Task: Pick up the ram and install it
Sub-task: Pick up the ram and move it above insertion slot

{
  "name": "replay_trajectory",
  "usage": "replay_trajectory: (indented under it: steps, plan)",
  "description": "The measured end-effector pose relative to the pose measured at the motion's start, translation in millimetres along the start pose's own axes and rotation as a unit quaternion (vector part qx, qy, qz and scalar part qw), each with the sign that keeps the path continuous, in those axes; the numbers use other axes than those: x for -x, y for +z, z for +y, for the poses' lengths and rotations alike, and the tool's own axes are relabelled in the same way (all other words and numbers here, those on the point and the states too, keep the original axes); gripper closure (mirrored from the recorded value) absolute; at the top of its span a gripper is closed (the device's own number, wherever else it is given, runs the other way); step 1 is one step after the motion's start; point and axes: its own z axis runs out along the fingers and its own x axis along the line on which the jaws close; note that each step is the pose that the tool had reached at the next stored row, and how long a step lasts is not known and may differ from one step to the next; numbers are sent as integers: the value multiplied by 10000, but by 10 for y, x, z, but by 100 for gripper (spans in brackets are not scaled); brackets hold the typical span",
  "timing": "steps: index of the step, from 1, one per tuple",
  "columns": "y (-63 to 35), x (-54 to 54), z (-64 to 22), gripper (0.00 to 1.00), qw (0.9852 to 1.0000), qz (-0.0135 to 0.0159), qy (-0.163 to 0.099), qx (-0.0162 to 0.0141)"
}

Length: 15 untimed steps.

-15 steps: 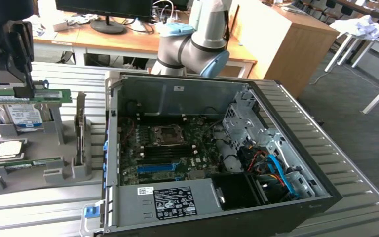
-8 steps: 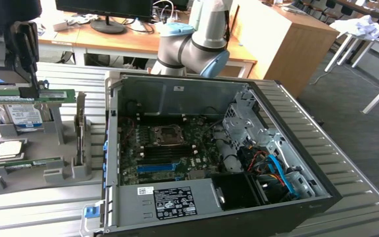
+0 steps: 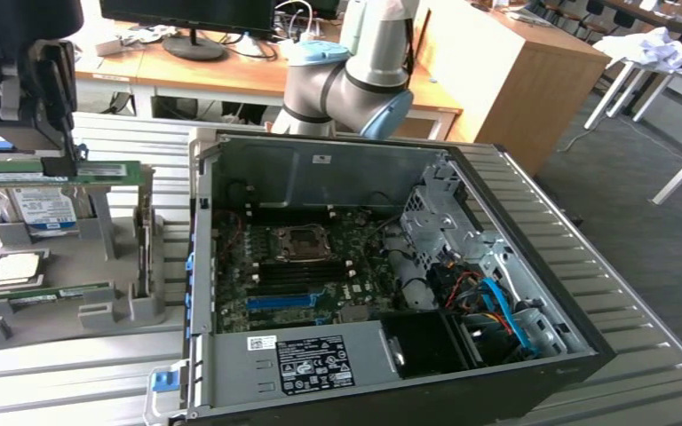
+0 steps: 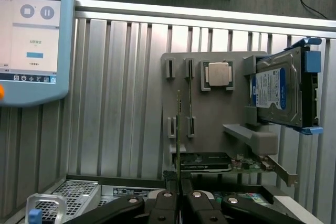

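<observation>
Ram [image 4: 178, 129] hangs edge-on in my gripper [image 4: 178, 188], the jaws pinched almost closed on its top edge, over the grey holder [image 3: 116, 302] and the hard drive [image 3: 45, 209]. The stick is thin, so I'd judge it needs a firm, untwisted grip. It should stay level and square to the memory slots [image 3: 281, 282] inside the open computer case [image 3: 317, 169]. The ribbed metal table [image 3: 68, 382] lies underneath, and beyond it are wooden desks [image 3: 436, 93] and a monitor [image 3: 187, 11].

Even indoor light, soft shadows, washed-out glowing screen [image 4: 29, 30]
</observation>
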Motion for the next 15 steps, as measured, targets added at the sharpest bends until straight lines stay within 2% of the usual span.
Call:
replay_trajectory:
  steps: [15]
  plan:
    - [0, -6, -115, 87, 10000, 0, 0, -1]
